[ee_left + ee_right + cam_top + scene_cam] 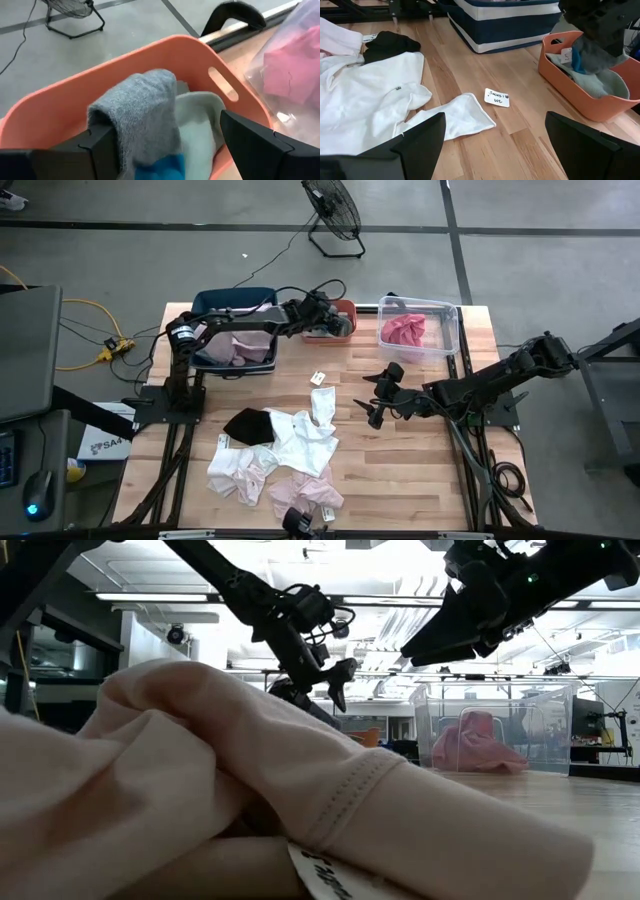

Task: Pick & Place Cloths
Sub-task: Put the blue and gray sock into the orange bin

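My left gripper (165, 145) hovers open over the orange bin (150, 50) at the table's far side. A grey sock with a blue toe (145, 110) stands up between its fingers, lying on a pale green cloth (200, 125) in the bin. My right gripper (378, 395) hangs open above the table's middle, with a white cloth (380, 100) just left of it. That cloth lies spread flat in a pile with a black cloth (248, 425) and pink cloths (300, 495) at the near left. My left gripper is open around the grey sock, fingers slanting down from the table's left. The sock's grey leg (107, 120) lies close against the inner side of one finger (95, 147). Whether they touch, I cannot tell. The sock's lower part rests in the bin.
A navy striped bin (235, 330) holding cloths stands at the far left. A clear bin (450, 315) with a pink cloth (405, 330) stands at the far right. A paper label (497, 97) lies on bare wood between the pile and the orange bin.
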### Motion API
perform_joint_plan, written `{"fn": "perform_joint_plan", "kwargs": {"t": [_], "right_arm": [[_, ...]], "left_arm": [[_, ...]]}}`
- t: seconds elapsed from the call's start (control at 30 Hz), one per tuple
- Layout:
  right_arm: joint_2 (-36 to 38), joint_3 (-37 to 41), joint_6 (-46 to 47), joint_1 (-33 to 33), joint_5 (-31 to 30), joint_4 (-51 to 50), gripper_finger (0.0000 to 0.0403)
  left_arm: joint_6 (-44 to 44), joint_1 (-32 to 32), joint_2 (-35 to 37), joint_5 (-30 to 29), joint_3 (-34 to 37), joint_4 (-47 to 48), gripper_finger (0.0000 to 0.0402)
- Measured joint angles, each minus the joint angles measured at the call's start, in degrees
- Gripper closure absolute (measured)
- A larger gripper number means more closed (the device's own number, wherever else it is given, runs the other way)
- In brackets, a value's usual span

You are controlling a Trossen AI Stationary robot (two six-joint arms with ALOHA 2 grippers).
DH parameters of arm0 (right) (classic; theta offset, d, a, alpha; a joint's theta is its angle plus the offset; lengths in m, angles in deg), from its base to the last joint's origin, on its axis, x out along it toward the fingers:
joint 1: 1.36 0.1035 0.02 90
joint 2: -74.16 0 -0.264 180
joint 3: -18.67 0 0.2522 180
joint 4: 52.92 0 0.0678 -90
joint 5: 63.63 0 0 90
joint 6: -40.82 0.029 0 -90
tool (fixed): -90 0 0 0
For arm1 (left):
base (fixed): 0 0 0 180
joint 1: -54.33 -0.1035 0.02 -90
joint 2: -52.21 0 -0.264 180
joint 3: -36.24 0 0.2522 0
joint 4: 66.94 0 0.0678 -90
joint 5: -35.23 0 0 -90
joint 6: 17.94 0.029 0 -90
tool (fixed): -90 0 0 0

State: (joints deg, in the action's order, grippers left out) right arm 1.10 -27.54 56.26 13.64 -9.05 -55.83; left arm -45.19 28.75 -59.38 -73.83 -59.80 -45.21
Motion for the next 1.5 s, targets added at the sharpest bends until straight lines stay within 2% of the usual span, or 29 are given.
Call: {"fn": "perform_joint_plan", "kwargs": {"t": [0.23,0.57,0.7,0.93,1.0,1.23,1.5], "right_arm": [[0.0,0.0,0.0,0.0,0.4,0.0,0.0068],[0.0,0.0,1.4,0.0,0.9,-0.2,0.0068],[0.0,0.0,1.4,0.0,1.0,-0.2,0.0068],[0.0,0.0,1.4,0.0,1.0,-0.4,0.0068],[0.0,0.0,1.4,0.0,1.0,-0.7,0.0068],[0.0,0.0,1.4,0.0,1.1,-1.6,0.0068],[0.0,0.0,1.3,0.0,1.1,-1.7,0.0068]], "left_arm": [[-0.4,0.1,0.0,0.1,0.0,8.1,0.0099],[-4.9,0.1,0.0,0.2,-0.3,9.4,0.0099],[-4.1,0.1,-0.5,1.2,-4.1,11.4,0.0099],[-3.0,0.1,-6.1,0.7,-14.3,25.0,0.0099],[-2.6,0.1,-7.7,0.9,-16.0,25.1,0.0099],[-2.6,0.1,-9.6,3.2,-17.5,25.6,0.0099],[-3.0,0.2,-9.6,8.3,-19.0,31.5,0.0099]]}}
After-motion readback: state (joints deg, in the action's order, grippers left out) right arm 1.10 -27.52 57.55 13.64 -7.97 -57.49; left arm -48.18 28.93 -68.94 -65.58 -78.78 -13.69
